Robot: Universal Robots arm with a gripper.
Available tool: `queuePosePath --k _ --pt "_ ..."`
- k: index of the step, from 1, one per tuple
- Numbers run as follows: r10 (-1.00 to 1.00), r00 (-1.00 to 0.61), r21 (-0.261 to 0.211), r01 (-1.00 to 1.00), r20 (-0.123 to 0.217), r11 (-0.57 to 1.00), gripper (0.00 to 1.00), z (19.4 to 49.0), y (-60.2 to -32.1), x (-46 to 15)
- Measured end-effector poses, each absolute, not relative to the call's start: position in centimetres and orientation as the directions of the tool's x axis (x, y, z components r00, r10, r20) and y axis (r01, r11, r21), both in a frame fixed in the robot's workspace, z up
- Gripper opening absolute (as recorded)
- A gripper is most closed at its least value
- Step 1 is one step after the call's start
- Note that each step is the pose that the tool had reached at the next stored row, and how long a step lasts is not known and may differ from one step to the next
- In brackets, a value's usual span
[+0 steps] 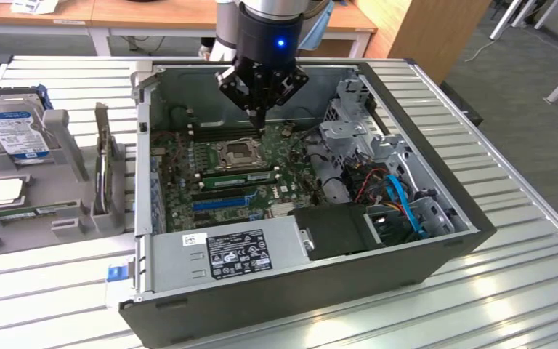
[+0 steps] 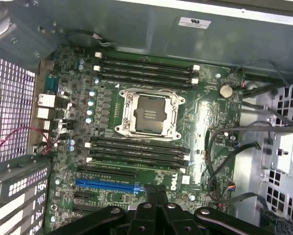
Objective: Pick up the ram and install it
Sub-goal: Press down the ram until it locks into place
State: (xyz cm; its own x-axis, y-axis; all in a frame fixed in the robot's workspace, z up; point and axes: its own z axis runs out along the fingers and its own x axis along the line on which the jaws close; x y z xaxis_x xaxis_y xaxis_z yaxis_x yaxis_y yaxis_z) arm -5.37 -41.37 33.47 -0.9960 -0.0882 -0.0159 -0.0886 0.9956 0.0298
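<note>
My gripper (image 1: 258,122) hangs inside the open computer case (image 1: 453,240), over the motherboard (image 1: 187,193) just behind the processor socket (image 1: 237,154). Its fingers are pressed together with nothing between them. In the wrist view the gripper (image 2: 155,192) is above the board's edge, and the socket (image 2: 148,113) stands open with dark memory slots (image 2: 146,71) on both sides. A slim green ram (image 1: 37,211) with white labels lies in the grey holder outside the case, far from the gripper. A green strip (image 1: 235,177) runs along a slot beside the socket; I cannot tell whether it is a stick.
The grey holder (image 1: 66,131) at the exterior view's left carries a blue-and-silver hard drive (image 1: 12,131), a square silver processor chip (image 1: 3,191) and an upright card (image 1: 107,167). Inside the case are a power supply (image 1: 235,251), a drive cage (image 1: 352,138) and loose cables (image 1: 395,196).
</note>
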Motion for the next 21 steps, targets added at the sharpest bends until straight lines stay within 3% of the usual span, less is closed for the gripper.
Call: queuePosePath --k 14,21 --pt "-0.024 -1.0 0.03 -0.024 -0.016 0.999 0.1 33.45 -41.37 -5.37" --pt "-0.024 -1.0 0.03 -0.023 0.015 0.999 0.1 33.46 -41.37 -4.97"
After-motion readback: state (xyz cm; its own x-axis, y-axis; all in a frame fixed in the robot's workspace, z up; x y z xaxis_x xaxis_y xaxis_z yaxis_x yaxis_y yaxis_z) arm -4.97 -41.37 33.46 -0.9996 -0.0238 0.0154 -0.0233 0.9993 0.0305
